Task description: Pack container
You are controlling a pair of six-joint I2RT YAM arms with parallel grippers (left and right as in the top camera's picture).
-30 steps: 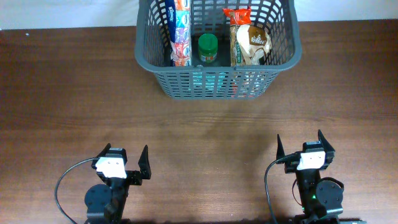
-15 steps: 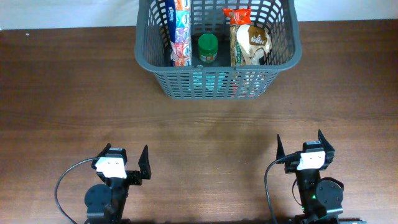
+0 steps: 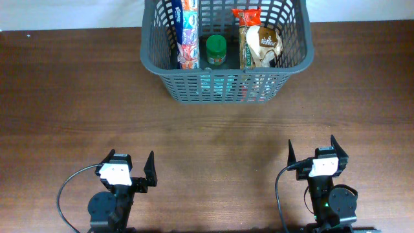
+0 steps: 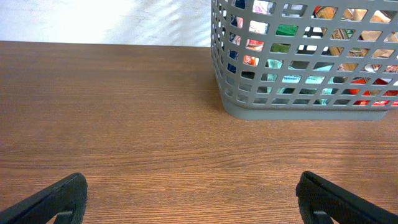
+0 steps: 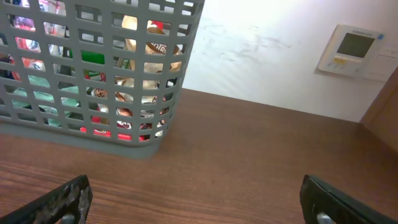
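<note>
Here, the dark grey lattice basket (image 3: pixel 220 87) stands on the wooden counter (image 3: pixel 77 97) at its far edge, about midway across, well apart from both arms. Inside it, seen from overhead, a long blue and red packet (image 3: pixel 186 32) lies along the left side. A green-lidded jar (image 3: pixel 216 48) stands just beside that packet in the middle. A snack bag with a red top (image 3: pixel 259 42) lies on the right.

The left tool (image 3: pixel 129 160) sits at the near edge of the counter on the left, its jaws spread wide and holding nothing. In the left wrist view its two dark fingers (image 4: pixel 46 202) show at the bottom corners, with bare wood between them and the basket's near left corner ahead to the right.

The right tool (image 3: pixel 311 142) sits at the near edge on the right, likewise wide open and empty. From the right wrist view the basket's right corner is ahead on the left, and a white wall panel (image 5: pixel 354 46) hangs on the pale wall beyond.
</note>
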